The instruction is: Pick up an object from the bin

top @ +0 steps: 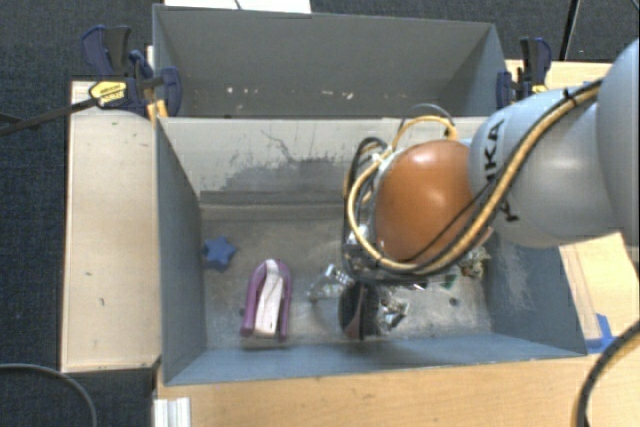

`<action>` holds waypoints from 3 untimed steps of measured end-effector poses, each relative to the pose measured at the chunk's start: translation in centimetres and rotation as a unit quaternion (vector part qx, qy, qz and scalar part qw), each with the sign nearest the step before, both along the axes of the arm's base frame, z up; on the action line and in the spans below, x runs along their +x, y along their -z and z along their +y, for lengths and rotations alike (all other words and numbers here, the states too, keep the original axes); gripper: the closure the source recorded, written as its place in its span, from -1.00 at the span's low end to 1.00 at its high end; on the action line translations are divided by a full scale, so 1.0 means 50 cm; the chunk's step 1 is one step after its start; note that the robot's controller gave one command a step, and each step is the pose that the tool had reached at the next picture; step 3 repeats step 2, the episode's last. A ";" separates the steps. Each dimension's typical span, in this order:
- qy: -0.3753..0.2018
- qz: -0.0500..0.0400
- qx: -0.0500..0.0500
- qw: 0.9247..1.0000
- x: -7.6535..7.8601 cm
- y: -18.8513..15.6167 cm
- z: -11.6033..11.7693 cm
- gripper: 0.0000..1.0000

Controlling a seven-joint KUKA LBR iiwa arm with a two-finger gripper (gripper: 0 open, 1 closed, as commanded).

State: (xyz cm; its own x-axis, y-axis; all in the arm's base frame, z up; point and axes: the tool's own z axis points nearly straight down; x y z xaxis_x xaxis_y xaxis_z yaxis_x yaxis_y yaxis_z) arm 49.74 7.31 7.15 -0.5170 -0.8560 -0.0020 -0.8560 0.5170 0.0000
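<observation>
While gripper (358,312) sits low, btm centre of grey metal bin (180,245), by a clear crumpled plastic bit (325,286), looks like approach step; grip state: can't tell. Next prob. needs close & lift.

Bin: a grey metal bin (300,215) with sloping walls carried everything; its floor looked scuffed.
Purple piece: a purple and white object (267,299) lay near the gripper (358,315), on the side away from the arm.
Blue piece: a small blue object (218,252) lay farther out on that side, apart from the purple one.
Clutter: silvery and greenish bits (328,285) lay right around the gripper.
</observation>
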 end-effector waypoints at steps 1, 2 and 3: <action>-0.001 -0.002 0.000 1.000 0.002 -0.005 0.002 1.00; -0.004 -0.004 0.001 1.000 -0.002 -0.274 0.036 1.00; -0.004 -0.004 0.001 1.000 -0.002 -0.274 0.036 1.00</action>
